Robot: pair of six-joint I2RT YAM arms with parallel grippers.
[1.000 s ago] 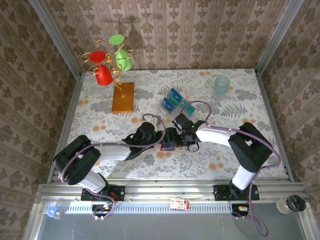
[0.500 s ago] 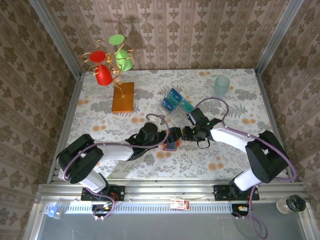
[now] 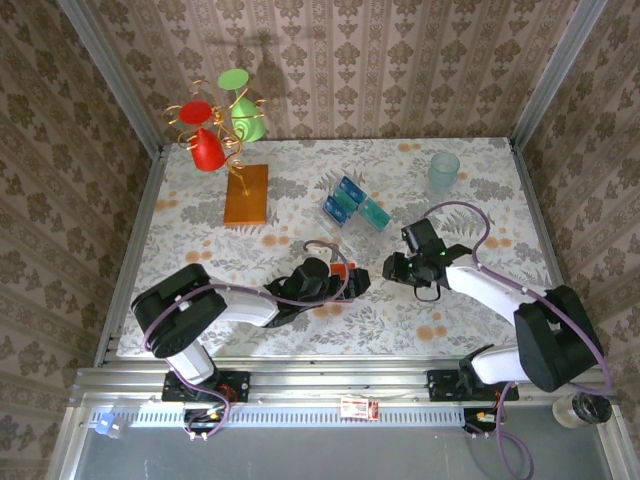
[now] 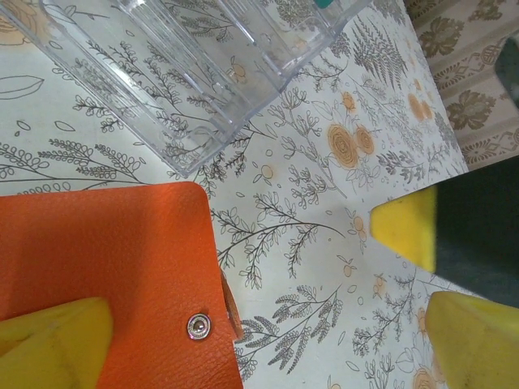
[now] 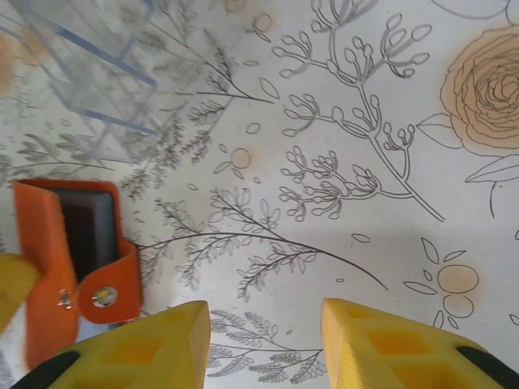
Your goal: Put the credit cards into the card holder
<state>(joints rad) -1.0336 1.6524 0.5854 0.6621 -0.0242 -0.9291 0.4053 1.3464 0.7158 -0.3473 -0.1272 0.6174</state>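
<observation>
Overhead, we are looking at the orange card holder (image 3: 339, 269) lying near the middle of the flowered table (image 3: 200, 255), on the arms' side of the clear tray (image 3: 352, 208) where the blue and teal credit cards (image 3: 346, 198) are sitting. The left gripper (image 3: 347, 283) is reaching in from the left with its jaws spread wide and gripping nothing. Through its wrist camera we are seeing one yellow finger (image 4: 50, 344) hanging over the holder's leather, close to the silver snap (image 4: 197, 326), while the other is hanging over bare cloth on the far side. The right gripper (image 3: 394, 268) is hovering just to the right of the holder, apart from it, its jaws parted and empty, with tablecloth showing between them. From its wrist camera we are seeing the holder lying off to the left with something dark sitting in its pocket, though we cannot tell whether that is a card. Farther back, a pale cup (image 3: 444, 172) is standing at the right and an orange-brown board (image 3: 246, 194) at the left.
</observation>
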